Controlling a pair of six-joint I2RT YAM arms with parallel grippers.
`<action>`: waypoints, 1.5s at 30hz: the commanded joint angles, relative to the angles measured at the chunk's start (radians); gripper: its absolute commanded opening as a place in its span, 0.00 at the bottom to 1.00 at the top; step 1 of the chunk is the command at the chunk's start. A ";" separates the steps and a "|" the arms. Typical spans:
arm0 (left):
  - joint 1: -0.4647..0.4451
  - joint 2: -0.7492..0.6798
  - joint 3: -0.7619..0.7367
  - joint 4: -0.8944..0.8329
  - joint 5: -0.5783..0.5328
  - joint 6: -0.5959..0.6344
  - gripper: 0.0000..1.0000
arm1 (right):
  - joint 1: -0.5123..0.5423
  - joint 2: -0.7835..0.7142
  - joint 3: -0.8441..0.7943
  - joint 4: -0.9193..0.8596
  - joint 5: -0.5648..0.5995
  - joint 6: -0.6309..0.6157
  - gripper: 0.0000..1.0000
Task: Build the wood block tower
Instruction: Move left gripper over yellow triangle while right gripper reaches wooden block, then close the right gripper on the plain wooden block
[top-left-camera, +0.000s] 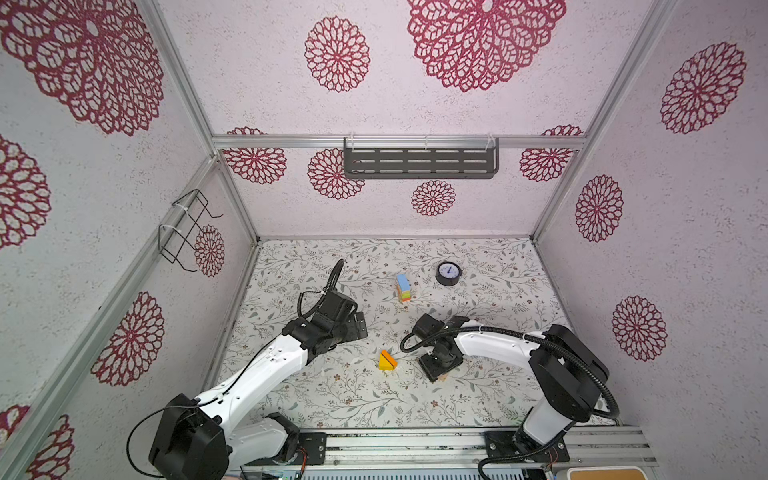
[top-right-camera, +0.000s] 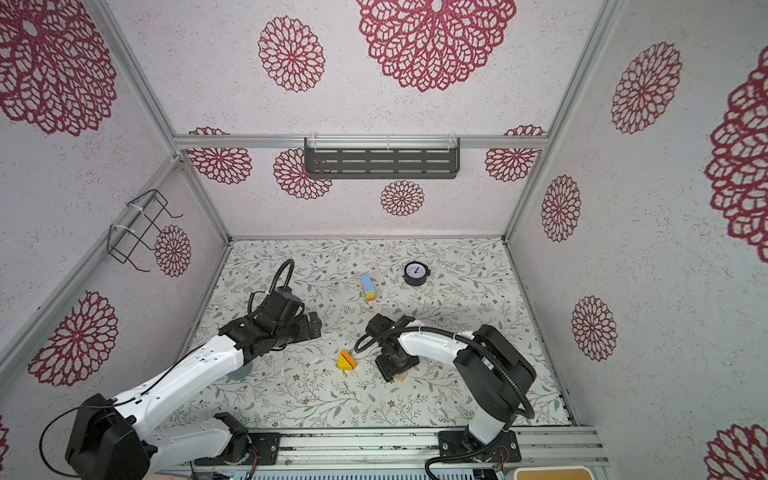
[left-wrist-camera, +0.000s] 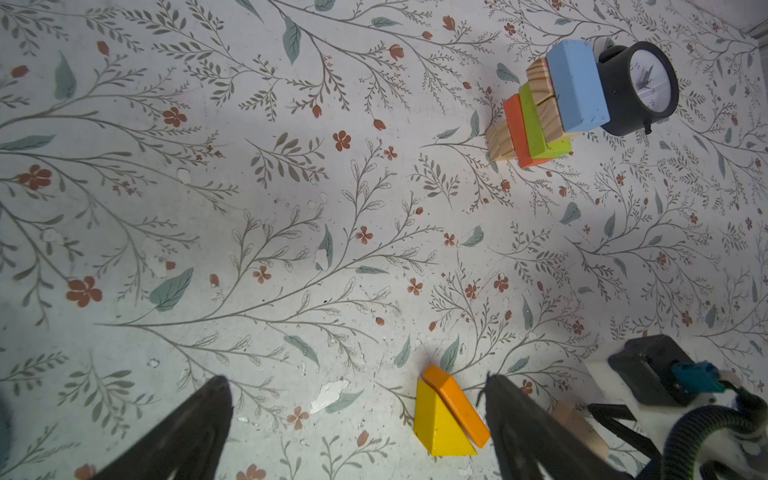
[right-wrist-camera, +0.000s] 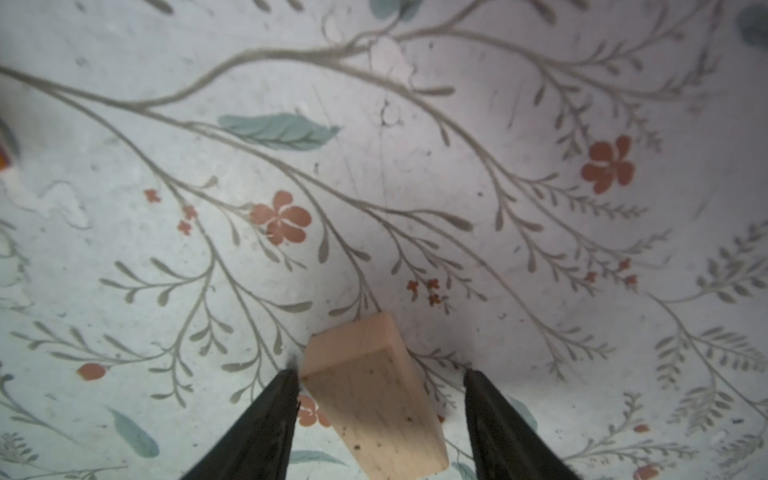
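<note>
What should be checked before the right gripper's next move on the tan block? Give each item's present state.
1. Is the tan block between the fingers of the right gripper: ok, it lies on the table there.
2. Are the fingers shut on it: not ok, one touches its edge, a gap shows beside the other.
3. Is the left gripper open and empty: ok.
4. Is the tower standing, blue block flat on top: ok.
5. Is the clock apart from the tower: ok, in a top view.
</note>
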 joint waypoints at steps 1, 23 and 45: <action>0.010 -0.007 -0.006 0.024 0.006 -0.003 0.97 | 0.004 0.009 0.016 -0.017 0.019 -0.022 0.65; 0.015 -0.023 -0.010 -0.004 0.003 -0.013 0.97 | -0.002 0.001 0.010 0.003 0.032 -0.006 0.34; 0.040 -0.046 -0.010 -0.009 0.030 0.006 0.97 | -0.108 -0.040 0.379 -0.219 0.020 -0.017 0.26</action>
